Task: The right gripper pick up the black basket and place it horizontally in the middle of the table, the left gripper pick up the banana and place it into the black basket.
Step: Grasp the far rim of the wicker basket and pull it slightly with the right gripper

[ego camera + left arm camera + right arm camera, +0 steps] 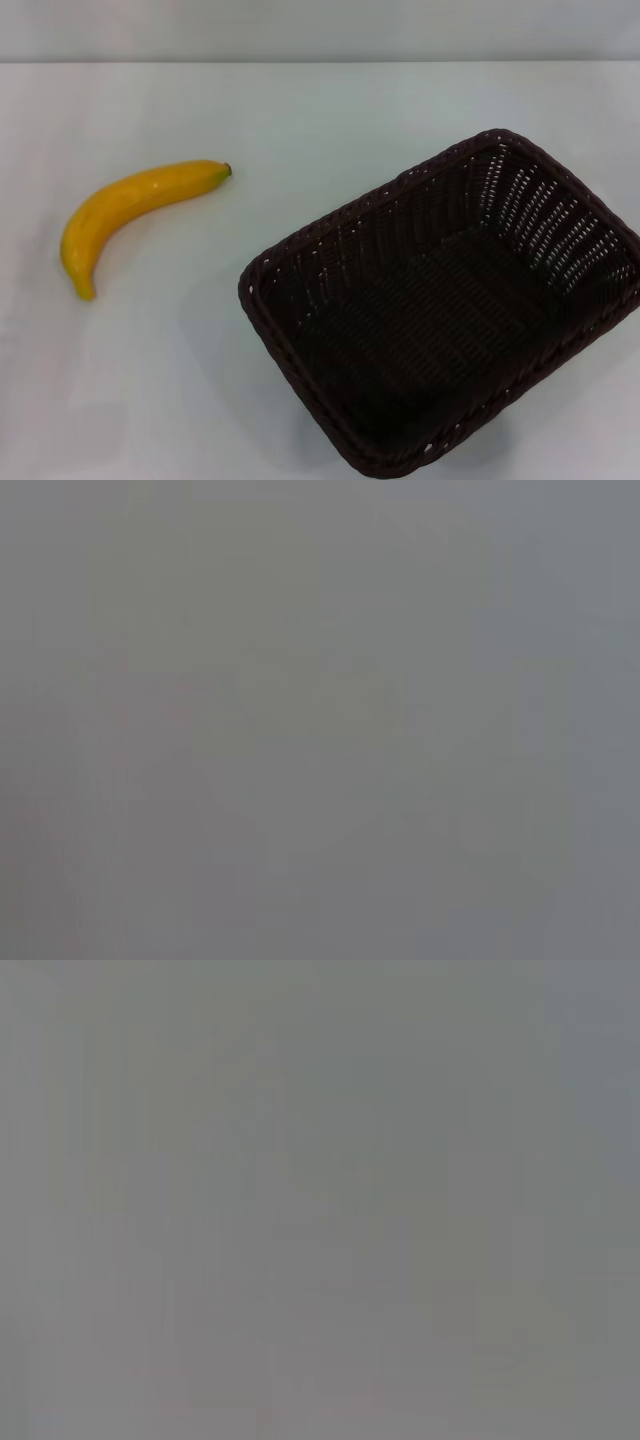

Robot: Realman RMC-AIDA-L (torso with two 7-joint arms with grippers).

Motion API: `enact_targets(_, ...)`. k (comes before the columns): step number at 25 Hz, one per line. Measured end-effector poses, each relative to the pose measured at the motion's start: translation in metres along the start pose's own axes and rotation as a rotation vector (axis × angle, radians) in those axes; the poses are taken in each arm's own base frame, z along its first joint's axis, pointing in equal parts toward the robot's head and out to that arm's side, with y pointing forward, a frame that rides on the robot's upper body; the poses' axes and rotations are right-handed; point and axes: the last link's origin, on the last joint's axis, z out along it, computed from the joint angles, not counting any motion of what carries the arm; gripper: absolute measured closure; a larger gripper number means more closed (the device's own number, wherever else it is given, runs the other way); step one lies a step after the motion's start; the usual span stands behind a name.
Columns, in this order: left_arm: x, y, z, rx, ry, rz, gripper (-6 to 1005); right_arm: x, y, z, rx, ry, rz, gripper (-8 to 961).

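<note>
Resting on table (320,110): one banana (125,215), one black basket (450,310)

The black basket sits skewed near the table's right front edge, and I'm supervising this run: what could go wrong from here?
1. The black basket lies diagonally and runs past the head view's right edge, so a rim grasp may twist it or leave it angled.
2. The banana is smooth and curved on the bare table; it may roll or slip when pinched.

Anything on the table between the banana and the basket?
Nothing visible. Bare table separates the banana, on the robot's left, from the basket on its right, which sits skewed and empty. Neither gripper is in view.
</note>
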Motion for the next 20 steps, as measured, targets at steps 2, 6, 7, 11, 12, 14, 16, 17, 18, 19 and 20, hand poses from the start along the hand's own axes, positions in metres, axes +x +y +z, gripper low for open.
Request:
enact_targets(2, 0.000, 0.001, 0.001, -0.003, 0.004, -0.002, 106, 0.001, 0.001, -0.002, -0.006, -0.009, -0.003, 85)
enact_targets(6, 0.000, 0.002, 0.001, -0.004, 0.006, -0.006, 106, 0.000, 0.002, -0.001, -0.016, -0.015, -0.006, 87)
enact_targets(7, 0.000, 0.002, 0.001, -0.004, 0.005, -0.008, 106, 0.000, 0.003, -0.001, -0.019, -0.015, -0.006, 87)
enact_targets(11, -0.001, 0.002, 0.001, -0.002, 0.000, -0.014, 106, -0.001, 0.009, 0.004, -0.059, -0.004, -0.006, 89)
enact_targets(12, -0.001, 0.002, 0.001, -0.002, -0.001, -0.016, 106, -0.002, 0.012, 0.006, -0.073, 0.002, -0.005, 90)
enact_targets(14, -0.001, 0.002, 0.001, -0.001, -0.003, -0.018, 106, -0.008, 0.018, 0.013, -0.110, 0.037, -0.015, 91)
enact_targets(16, -0.001, 0.001, 0.000, 0.001, -0.004, -0.017, 106, -0.017, 0.025, 0.023, -0.136, 0.098, -0.041, 91)
enact_targets(17, -0.001, 0.000, -0.001, 0.002, -0.005, -0.016, 106, -0.021, 0.028, 0.028, -0.143, 0.128, -0.051, 92)
enact_targets(18, -0.001, 0.000, -0.002, 0.004, -0.006, -0.014, 107, -0.025, 0.031, 0.033, -0.145, 0.163, -0.058, 92)
enact_targets(19, 0.000, -0.001, -0.003, 0.007, -0.006, -0.013, 107, -0.028, 0.034, 0.039, -0.147, 0.205, -0.067, 93)
enact_targets(20, 0.000, -0.002, -0.004, 0.009, -0.006, -0.011, 107, -0.035, 0.039, 0.048, -0.151, 0.252, -0.075, 93)
